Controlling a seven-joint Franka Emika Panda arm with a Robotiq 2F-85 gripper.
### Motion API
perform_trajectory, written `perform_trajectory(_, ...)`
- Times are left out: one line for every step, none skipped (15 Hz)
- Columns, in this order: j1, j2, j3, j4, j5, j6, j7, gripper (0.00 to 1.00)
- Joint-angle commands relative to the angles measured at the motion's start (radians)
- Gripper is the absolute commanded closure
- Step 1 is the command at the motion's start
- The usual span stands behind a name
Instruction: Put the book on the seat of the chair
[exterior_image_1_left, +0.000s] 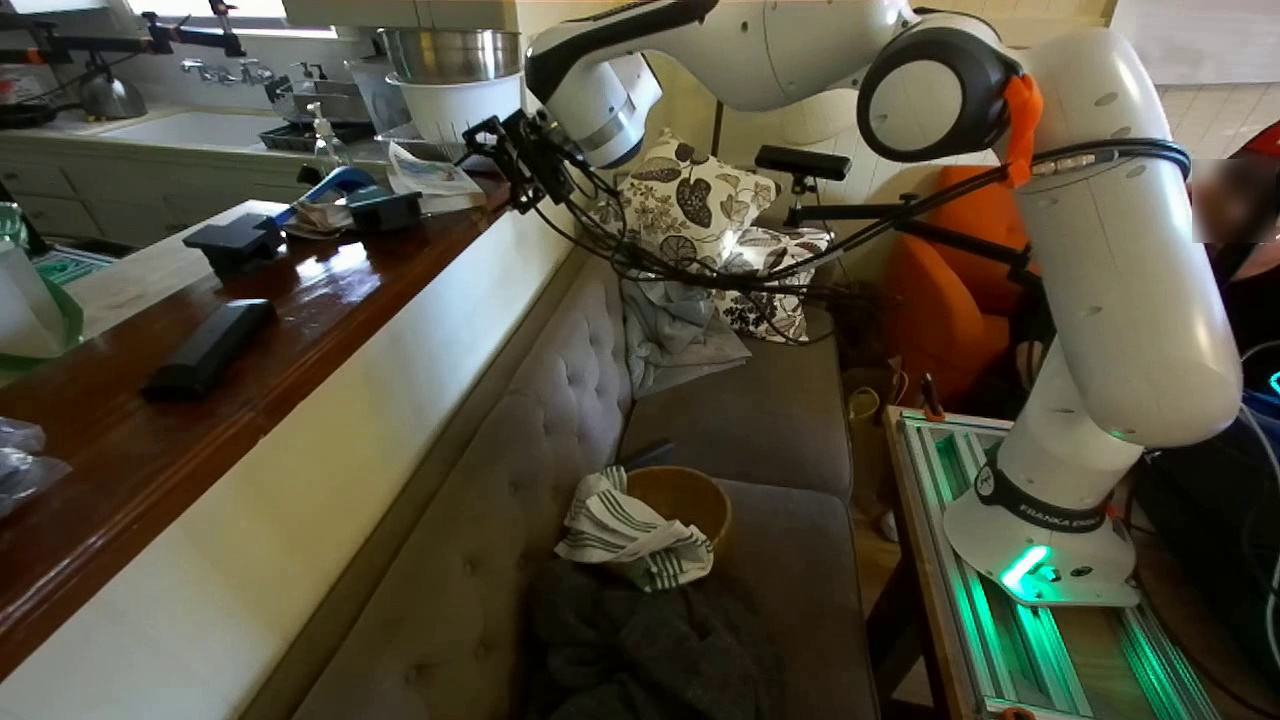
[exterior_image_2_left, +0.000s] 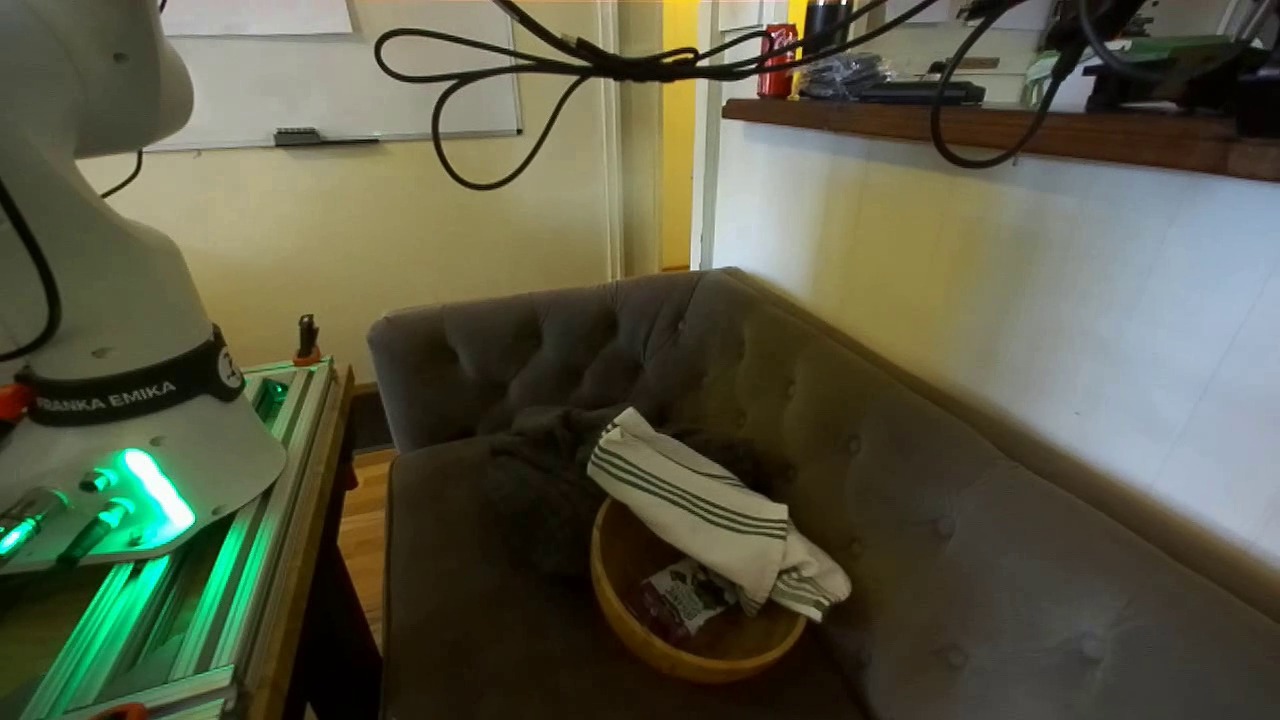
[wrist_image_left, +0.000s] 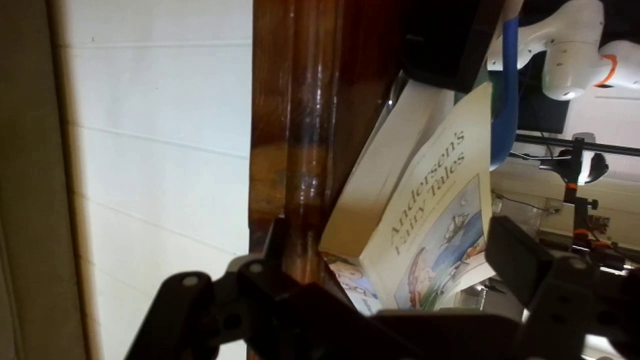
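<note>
The book (wrist_image_left: 435, 200), a pale paperback titled Andersen's Fairy Tales, lies on the brown wooden ledge with its cover lifted. In an exterior view the book (exterior_image_1_left: 435, 185) is at the ledge's far end. My gripper (wrist_image_left: 389, 237) is open, with its fingers apart and the book showing between and beyond them. In an exterior view the gripper (exterior_image_1_left: 500, 160) is at the ledge edge beside the book; contact cannot be told. The seat is a grey tufted sofa, its cushion (exterior_image_1_left: 740, 425) below the ledge; the cushion (exterior_image_2_left: 460, 620) shows in both exterior views.
A wooden bowl (exterior_image_1_left: 700, 495) with a striped towel (exterior_image_1_left: 630, 530) stands on the sofa beside a dark blanket (exterior_image_1_left: 640, 650). Patterned pillows (exterior_image_1_left: 690, 200) are at the far end. The ledge (exterior_image_1_left: 330, 320) holds a black case (exterior_image_1_left: 210, 350) and a blue-handled object (exterior_image_1_left: 335, 185).
</note>
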Motion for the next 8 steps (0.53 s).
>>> perform_trajectory(-0.008, 0.050, 0.013, 0.075, 0.024, 0.024, -0.006, 0.00)
perform_trajectory(-0.008, 0.055, 0.010, 0.082, 0.019, 0.024, -0.002, 0.00)
perform_trajectory(-0.007, 0.061, 0.008, 0.088, 0.015, 0.023, 0.005, 0.03)
perform_trajectory(-0.005, 0.064, 0.005, 0.092, 0.010, 0.021, 0.011, 0.26)
perform_trajectory(-0.005, 0.069, 0.004, 0.094, 0.010, 0.025, 0.012, 0.28)
perform_trajectory(-0.003, 0.069, 0.001, 0.091, 0.007, 0.027, 0.017, 0.32)
perform_trajectory(0.002, 0.065, -0.007, 0.081, -0.002, 0.027, 0.032, 0.39)
perform_trajectory(0.006, 0.056, -0.019, 0.065, -0.015, 0.021, 0.049, 0.46)
